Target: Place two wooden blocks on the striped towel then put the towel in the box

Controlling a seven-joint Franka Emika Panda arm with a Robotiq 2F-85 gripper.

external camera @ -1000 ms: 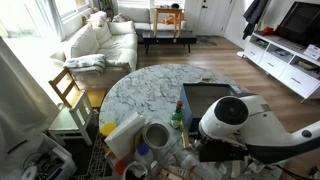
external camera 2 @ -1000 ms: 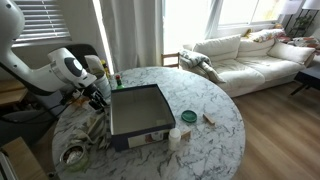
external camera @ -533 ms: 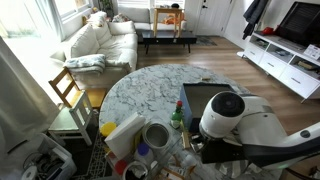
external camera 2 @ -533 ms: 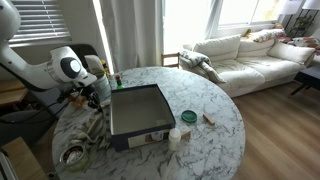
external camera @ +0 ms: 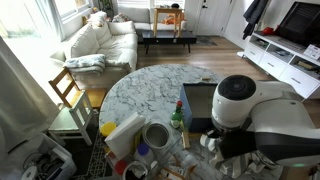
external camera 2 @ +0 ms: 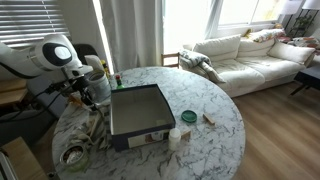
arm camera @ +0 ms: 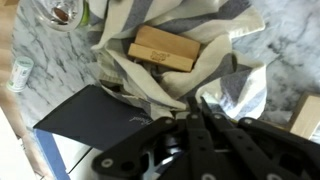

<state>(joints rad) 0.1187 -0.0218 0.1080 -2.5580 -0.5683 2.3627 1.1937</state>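
Observation:
In the wrist view the striped towel (arm camera: 225, 60) lies bunched on the marble table, with a wooden block (arm camera: 164, 48) resting in its folds. A second wooden block (arm camera: 306, 115) shows at the right edge, beside the cloth. My gripper (arm camera: 197, 101) is shut, its tips pinched together on a fold of the towel. The dark box (arm camera: 90, 125) has a corner just left of the fingers. In an exterior view the gripper (external camera 2: 88, 97) hangs left of the box (external camera 2: 138, 108), over the towel (external camera 2: 95, 127). In the opposite exterior view the arm hides part of the towel.
A green bottle (external camera: 178, 118), a round bowl (external camera: 157, 135) and a yellow object (external camera: 108, 128) crowd the table's near side. A green lid (external camera 2: 189, 117) and a white bottle (external camera 2: 175, 136) sit right of the box. A wooden chair (external camera: 68, 90) stands by the table.
The jaws have closed on the towel's fold. The arm has risen and shifted in both exterior views.

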